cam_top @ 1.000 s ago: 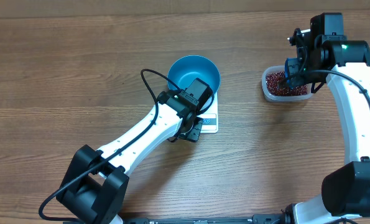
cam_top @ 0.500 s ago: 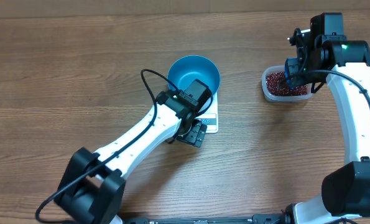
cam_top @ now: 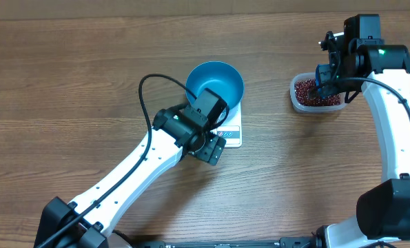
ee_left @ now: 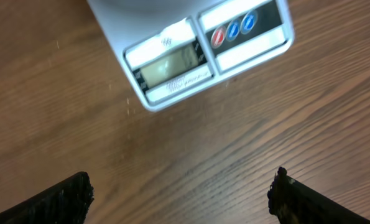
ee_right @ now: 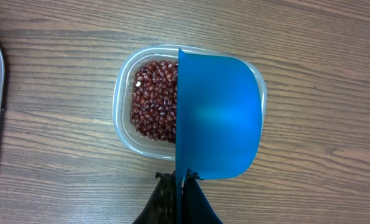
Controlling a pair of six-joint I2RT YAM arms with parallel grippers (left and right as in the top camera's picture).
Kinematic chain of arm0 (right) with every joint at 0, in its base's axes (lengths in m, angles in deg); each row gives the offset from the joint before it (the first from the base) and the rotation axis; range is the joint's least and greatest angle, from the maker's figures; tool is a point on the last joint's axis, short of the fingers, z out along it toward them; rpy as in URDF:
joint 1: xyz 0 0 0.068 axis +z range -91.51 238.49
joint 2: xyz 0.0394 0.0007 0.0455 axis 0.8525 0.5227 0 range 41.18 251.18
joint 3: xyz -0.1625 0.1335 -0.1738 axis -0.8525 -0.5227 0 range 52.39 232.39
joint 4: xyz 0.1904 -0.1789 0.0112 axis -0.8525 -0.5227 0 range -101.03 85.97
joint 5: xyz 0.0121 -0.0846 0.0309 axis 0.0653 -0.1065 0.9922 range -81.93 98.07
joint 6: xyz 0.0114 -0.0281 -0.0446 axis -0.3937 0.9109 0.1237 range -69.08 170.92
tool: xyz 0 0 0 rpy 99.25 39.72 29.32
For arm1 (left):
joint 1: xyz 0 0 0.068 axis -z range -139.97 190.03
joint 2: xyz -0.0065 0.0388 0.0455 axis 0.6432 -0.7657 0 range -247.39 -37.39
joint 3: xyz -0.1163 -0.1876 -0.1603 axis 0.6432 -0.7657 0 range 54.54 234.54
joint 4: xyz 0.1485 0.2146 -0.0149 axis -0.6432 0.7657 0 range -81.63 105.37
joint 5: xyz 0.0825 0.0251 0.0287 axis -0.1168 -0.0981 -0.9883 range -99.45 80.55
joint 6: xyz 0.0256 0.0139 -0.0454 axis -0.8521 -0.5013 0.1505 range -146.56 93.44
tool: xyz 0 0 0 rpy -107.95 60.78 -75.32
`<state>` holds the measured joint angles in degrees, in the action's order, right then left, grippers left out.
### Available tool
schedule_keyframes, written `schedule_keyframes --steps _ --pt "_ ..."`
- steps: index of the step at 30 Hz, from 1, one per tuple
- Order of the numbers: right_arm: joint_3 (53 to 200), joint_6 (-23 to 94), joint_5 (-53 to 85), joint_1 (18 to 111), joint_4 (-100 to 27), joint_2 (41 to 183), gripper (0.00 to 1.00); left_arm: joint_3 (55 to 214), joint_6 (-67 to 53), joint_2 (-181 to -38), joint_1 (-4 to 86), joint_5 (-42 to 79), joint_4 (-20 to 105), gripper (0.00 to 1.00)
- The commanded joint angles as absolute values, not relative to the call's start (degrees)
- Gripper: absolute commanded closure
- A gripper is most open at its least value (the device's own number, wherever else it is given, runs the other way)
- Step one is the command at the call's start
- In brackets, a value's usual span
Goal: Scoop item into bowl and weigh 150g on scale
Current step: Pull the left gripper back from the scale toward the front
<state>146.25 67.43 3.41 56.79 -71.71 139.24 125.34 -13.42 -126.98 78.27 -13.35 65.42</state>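
Near the middle of the table [cam_top: 67, 83], the left gripper [cam_top: 213, 148] has spread from partly closed to wide open within the last second. Its arm has drawn back a little toward the left edge, away from the front strip of the small white square kitchen scale [cam_top: 232, 131]. It holds nothing. In the left wrist view its two fingertips stand far apart over bare wood, and the scale's display and coloured buttons lie just beyond them. The display is too blurred to read.

The round bright blue bowl [cam_top: 215, 84] sits on the scale, and no beans show inside it, so nothing has been weighed yet.

Toward the table's right edge nothing has moved. The right gripper [ee_right: 180, 186] stays clamped shut on the handle of the small blue plastic scoop [ee_right: 219, 118]. The scoop hangs over the clear rounded-rectangular plastic tub [ee_right: 124, 124], and the small dark red-brown beans [ee_right: 153, 99] fill the tub's uncovered half. Whether the scoop already carries beans cannot be told from here.

As I read it, the left arm has finished with the scale, perhaps a press to switch it on or zero it under the bowl. It now seems to be clearing the way. That would leave the first scoop to be dug from the tub and carried across to the bowl.
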Motion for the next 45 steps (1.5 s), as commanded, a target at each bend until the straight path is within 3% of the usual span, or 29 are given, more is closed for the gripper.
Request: schedule_keyframes --steps 1,34,45 --pt "147.6 67.0 4.0 56.9 -71.4 139.0 0.96 122.5 -7.6 -127.0 78.2 -15.7 65.1 0.07" --pt "147.6 67.0 4.4 56.9 -71.4 139.0 0.96 117.2 -12.2 -118.8 75.5 -12.4 58.2 0.03" --pt "147.6 67.0 4.5 56.9 -71.2 139.0 0.96 110.3 -9.1 -118.1 75.7 -12.6 49.7 0.02"
